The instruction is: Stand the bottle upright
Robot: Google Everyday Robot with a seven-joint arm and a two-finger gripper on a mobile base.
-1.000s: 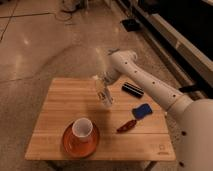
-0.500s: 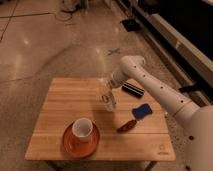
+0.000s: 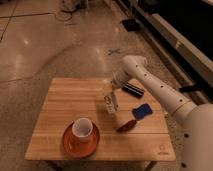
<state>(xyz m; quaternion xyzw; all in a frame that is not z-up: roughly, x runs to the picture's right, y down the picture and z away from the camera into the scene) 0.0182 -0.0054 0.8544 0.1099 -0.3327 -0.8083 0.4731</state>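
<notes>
A clear plastic bottle (image 3: 109, 99) with a label stands roughly upright, slightly tilted, at the middle of the wooden table (image 3: 60, 107). My gripper (image 3: 112, 92) is at the bottle's upper part, at the end of the white arm (image 3: 150, 82) that reaches in from the right. The bottle's base is close to or on the table top; I cannot tell which.
A white cup (image 3: 81, 128) sits on an orange plate (image 3: 80, 140) at the table's front left. A red object (image 3: 126, 125) and a blue object (image 3: 141, 111) lie to the right of the bottle. A black object (image 3: 133, 89) lies at the back right. Floor surrounds the table.
The arm has moved toward the table's middle and lower with the bottle. The bottle has stayed slightly tilted.
</notes>
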